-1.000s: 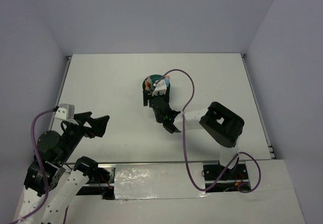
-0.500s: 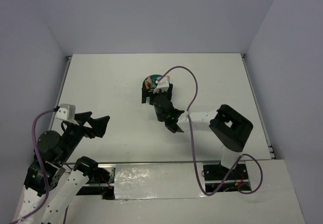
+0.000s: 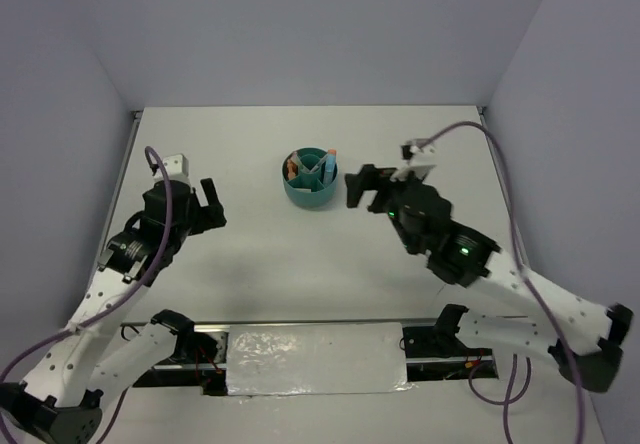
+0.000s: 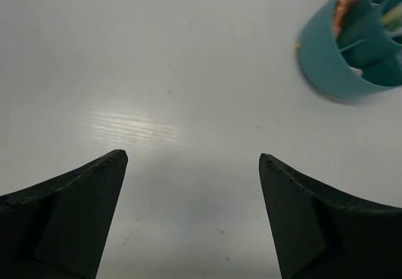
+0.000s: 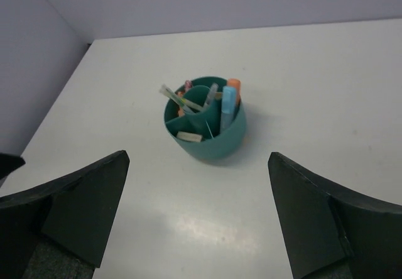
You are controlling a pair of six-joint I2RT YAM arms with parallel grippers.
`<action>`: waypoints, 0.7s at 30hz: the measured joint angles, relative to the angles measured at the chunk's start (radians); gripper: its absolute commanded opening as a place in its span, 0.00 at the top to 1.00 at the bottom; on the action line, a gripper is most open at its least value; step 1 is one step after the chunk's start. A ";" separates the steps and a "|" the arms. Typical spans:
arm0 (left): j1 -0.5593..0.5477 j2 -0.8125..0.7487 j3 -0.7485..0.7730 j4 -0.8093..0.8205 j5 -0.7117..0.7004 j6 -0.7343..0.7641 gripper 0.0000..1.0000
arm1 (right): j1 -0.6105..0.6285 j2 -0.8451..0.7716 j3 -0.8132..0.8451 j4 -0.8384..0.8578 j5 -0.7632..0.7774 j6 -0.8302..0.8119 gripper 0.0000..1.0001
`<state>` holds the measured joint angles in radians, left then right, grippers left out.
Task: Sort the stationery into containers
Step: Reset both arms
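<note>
The teal round container [image 3: 309,192] stands at the table's middle back, and stationery fills its compartments. Among it are a blue pen [image 5: 227,107], an orange cap [image 5: 233,84], a pale pencil [image 5: 174,96] and a white eraser [image 5: 188,136]. My right gripper [image 3: 361,188] hovers just right of the container [image 5: 210,142], open and empty, facing it. My left gripper [image 3: 212,204] hangs open and empty to the left of the container [image 4: 326,59], over bare table. In the wrist views both grippers, left [image 4: 192,156] and right [image 5: 198,156], have nothing between the fingers.
White table [image 3: 250,144] with grey walls on three sides. A purple cable [image 3: 470,129] loops from the right wrist. The arm bases and a taped strip [image 3: 310,354] run along the near edge.
My right gripper opened fully, left the container's top and swung back to its right. My left arm came down from its folded pose and reached out over the table's left middle.
</note>
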<state>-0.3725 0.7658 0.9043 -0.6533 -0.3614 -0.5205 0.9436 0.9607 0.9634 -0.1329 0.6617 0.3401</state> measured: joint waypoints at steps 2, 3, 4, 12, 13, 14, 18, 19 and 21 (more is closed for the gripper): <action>0.026 0.017 0.000 -0.022 -0.043 -0.010 0.01 | -0.006 -0.168 -0.021 -0.150 -0.018 0.036 0.00; 0.037 0.001 0.001 -0.031 -0.067 -0.011 0.01 | -0.007 -0.248 -0.033 -0.209 -0.024 0.053 0.00; 0.045 -0.023 0.002 -0.036 -0.091 -0.011 0.01 | -0.008 -0.328 -0.045 -0.272 -0.027 0.071 0.00; 0.056 -0.273 -0.018 -0.037 -0.203 0.000 0.01 | -0.010 -0.693 -0.090 -0.644 0.013 0.187 0.00; 0.056 -0.295 -0.024 -0.035 -0.208 0.000 0.01 | -0.010 -0.707 -0.094 -0.670 0.009 0.191 0.00; 0.056 -0.311 -0.029 -0.037 -0.213 -0.001 0.01 | -0.010 -0.718 -0.094 -0.693 0.009 0.195 0.00; 0.056 -0.342 -0.046 -0.039 -0.222 -0.002 0.01 | -0.010 -0.731 -0.094 -0.740 0.012 0.210 0.00; 0.056 -0.343 -0.048 -0.039 -0.222 -0.002 0.01 | -0.010 -0.729 -0.094 -0.748 0.012 0.214 0.00; 0.056 -0.342 -0.049 -0.040 -0.222 -0.002 0.01 | -0.010 -0.725 -0.094 -0.760 0.013 0.219 0.00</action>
<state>-0.3164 0.4240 0.8551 -0.6930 -0.5831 -0.5228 0.9333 0.2356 0.8692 -0.8925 0.6746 0.5587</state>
